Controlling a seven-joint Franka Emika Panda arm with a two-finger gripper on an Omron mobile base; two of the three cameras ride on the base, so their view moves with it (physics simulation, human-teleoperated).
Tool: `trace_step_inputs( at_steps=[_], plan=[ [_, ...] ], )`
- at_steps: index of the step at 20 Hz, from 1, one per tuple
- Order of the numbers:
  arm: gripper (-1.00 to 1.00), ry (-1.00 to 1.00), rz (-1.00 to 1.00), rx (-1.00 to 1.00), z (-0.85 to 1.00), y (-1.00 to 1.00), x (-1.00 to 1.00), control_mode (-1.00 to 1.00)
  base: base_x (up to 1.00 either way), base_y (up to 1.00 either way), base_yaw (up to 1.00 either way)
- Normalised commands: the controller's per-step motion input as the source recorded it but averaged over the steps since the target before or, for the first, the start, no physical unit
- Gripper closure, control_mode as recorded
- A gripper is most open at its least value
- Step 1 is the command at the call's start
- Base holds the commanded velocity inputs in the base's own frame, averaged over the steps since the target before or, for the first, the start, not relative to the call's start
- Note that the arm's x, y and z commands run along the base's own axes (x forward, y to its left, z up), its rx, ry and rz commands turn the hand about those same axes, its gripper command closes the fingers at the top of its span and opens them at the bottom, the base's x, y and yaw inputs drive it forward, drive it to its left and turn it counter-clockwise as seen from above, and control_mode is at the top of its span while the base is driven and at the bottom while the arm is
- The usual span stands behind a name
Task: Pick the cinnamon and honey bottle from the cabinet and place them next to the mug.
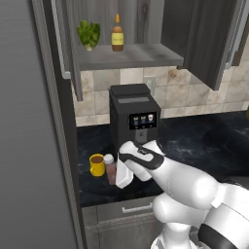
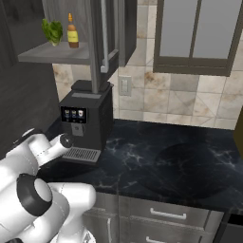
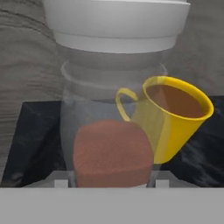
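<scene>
We see cinnamon (image 1: 110,171) upright on tabletop (image 1: 194,141), just beside yellow mug (image 1: 97,165) | honey bottle (image 1: 117,35) upright on open cabinet (image 1: 131,56) shelf

You're looking at a rendered kitchen: black marble counter (image 2: 156,156) across the middle, coffee machine (image 1: 134,115) at centre, tiled backsplash (image 2: 161,102) behind, open wall cabinet (image 1: 131,56) at the top, drawer units (image 2: 166,216) bottom right.

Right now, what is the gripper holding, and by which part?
The cinnamon jar, with the fingers on either side of its lower body, beside the mug.
</scene>
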Motion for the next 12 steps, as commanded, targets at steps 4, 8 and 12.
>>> trace_step_inputs(
  at_steps=[4, 8, 12],
  plan=[
    [1.0, 0.0, 0.0, 0.17, -0.06, 0.0, -0.05, -1.0, 0.0, 0.0, 0.0],
    [1.0, 0.0, 0.0, 0.21, -0.09, 0.0, -0.15, -1.0, 0.0, 0.0, 0.0],
    [1.0, 0.0, 0.0, 0.17, -0.17, 0.0, -0.28, -1.0, 0.0, 0.0, 0.0]
  ],
)
